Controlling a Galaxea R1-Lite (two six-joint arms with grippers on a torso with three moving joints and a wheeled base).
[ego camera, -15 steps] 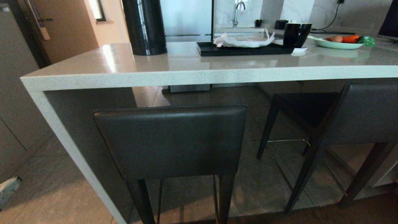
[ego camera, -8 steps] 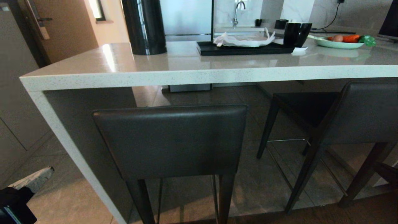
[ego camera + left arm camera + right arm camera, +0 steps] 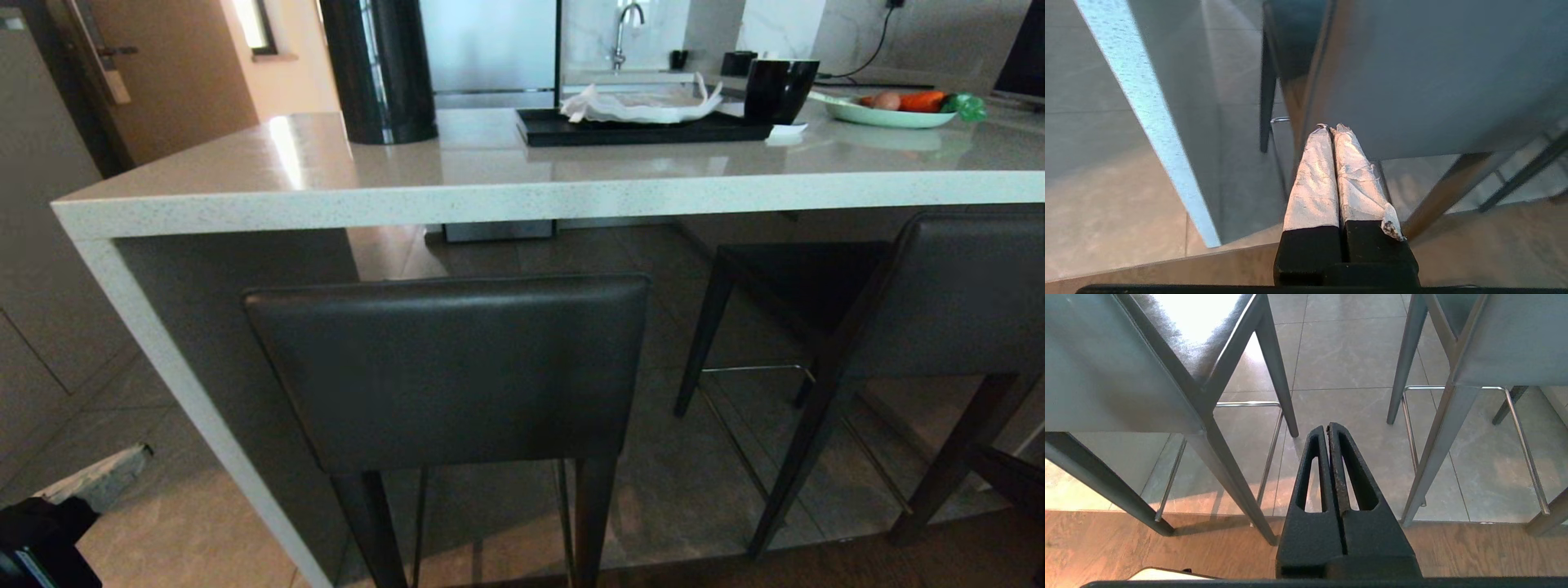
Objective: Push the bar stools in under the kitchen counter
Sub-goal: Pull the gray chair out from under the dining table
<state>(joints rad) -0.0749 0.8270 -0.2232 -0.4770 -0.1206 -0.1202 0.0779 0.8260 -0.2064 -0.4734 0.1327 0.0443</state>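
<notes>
Two stools stand at the counter (image 3: 506, 196). The near stool (image 3: 449, 367) is right in front, its dark backrest below the counter's edge and out in front of it. Its seat is hidden behind the backrest. The far stool (image 3: 922, 302) is on the right, turned at an angle, with its seat partly under the slab and its chrome footrest bar (image 3: 755, 370) showing. A strip of bare tile floor (image 3: 653, 490) lies between the two stools. The counter's side panel (image 3: 204, 425) runs down just to the left of the near stool.

On top of the counter sit a tall black cylinder (image 3: 380, 69), a black tray (image 3: 637, 126) with white paper (image 3: 641, 104) on it, a black cup (image 3: 778, 88), and a green plate (image 3: 886, 114) with food.

The left gripper (image 3: 1331, 130) is low and off to the near stool's left, out in front of the counter. Its white-wrapped fingers are pressed together and hold nothing. The right gripper (image 3: 1327, 428) is held in front of the two stools, pointing forward. Its black fingers are closed tight too, with nothing in them.
</notes>
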